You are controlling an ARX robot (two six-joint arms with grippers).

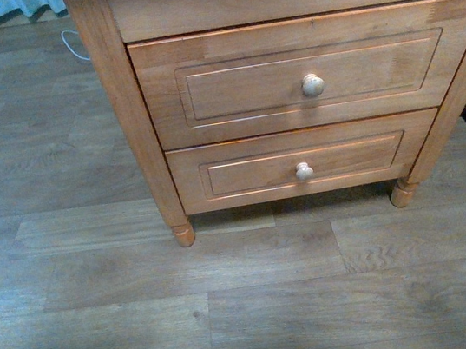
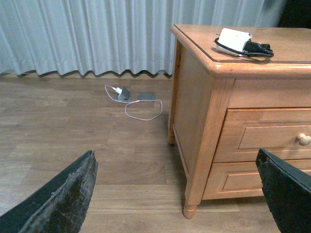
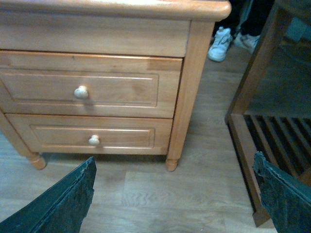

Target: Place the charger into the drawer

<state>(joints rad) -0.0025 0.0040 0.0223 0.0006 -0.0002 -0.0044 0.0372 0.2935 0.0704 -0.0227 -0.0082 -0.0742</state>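
The charger, a white block with a coiled black cable, lies on top of the wooden nightstand, near its front edge. The taller upper drawer is closed, with a pale round knob; it also shows in the right wrist view and the left wrist view. My left gripper is open and empty, high above the floor in front of the nightstand, toward its left side. My right gripper is open and empty, in front of the nightstand's right leg. Neither arm shows in the front view.
A shallower lower drawer with a smaller knob is closed below. A dark wooden frame with slats stands right of the nightstand. A white cable and small devices lie on the floor by the curtain. A shoe shows behind.
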